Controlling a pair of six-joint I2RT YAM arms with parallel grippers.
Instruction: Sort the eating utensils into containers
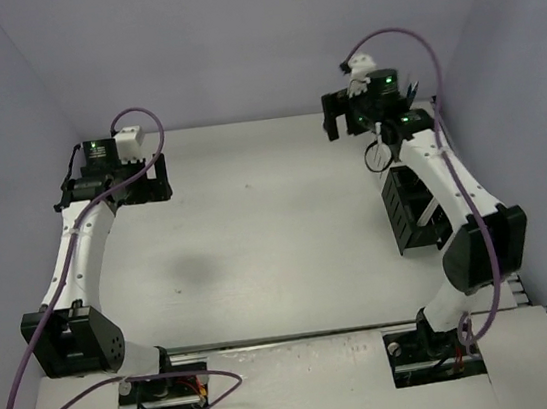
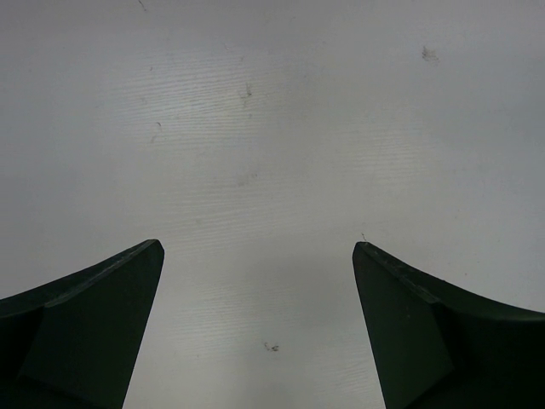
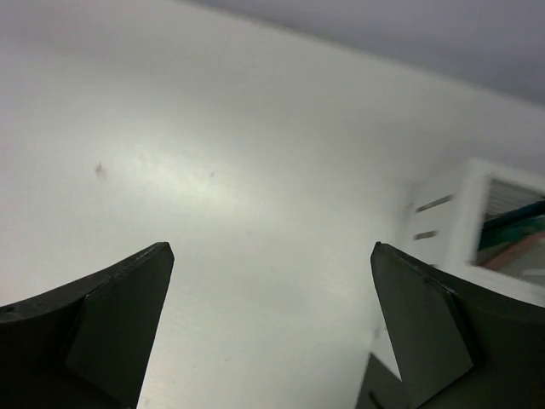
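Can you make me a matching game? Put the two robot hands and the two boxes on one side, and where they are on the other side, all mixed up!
Things:
A. left gripper
B. right gripper
C. black slatted box
D. white box

Places:
1. has something teal inside it
2. sits partly under the right arm
3. open over the bare table, on the left side
4. open, with the white box close by

Right pairs: A-3, B-4, C-2, D-1.
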